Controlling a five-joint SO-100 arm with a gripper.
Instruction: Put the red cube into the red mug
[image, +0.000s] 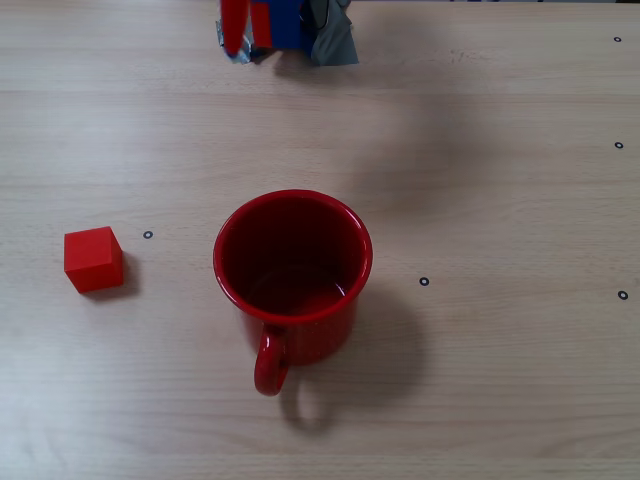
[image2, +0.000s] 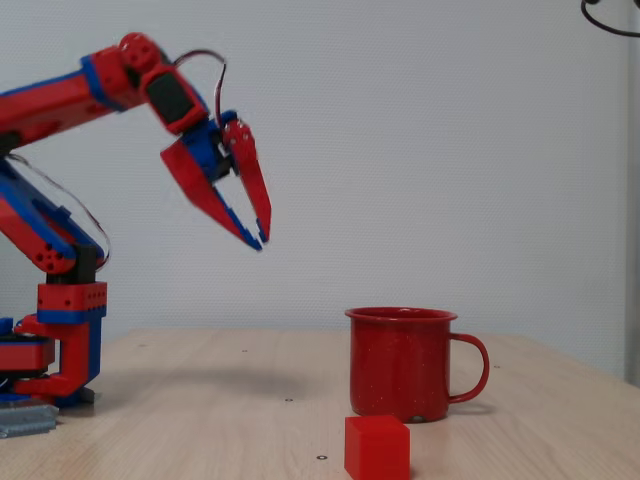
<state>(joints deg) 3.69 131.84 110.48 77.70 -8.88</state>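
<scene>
The red cube (image: 93, 259) lies on the wooden table (image: 480, 380), well left of the red mug (image: 292, 270) in a fixed view; in the side-on fixed view the red cube (image2: 377, 447) sits in front of the red mug (image2: 402, 362). The mug stands upright and empty, with its handle (image: 270, 362) towards the bottom edge of the picture. My gripper (image2: 260, 241) hangs high in the air, left of the mug and far above the table. Its red fingertips (image2: 251, 185) meet, with nothing between them.
The arm's red and blue base (image2: 62, 340) stands at the table's left end in the side-on view. Only a bit of the arm (image: 262, 25) and grey tape (image: 335, 40) show at the top edge of the overhead view. Small black ring marks (image: 424, 281) dot the tabletop.
</scene>
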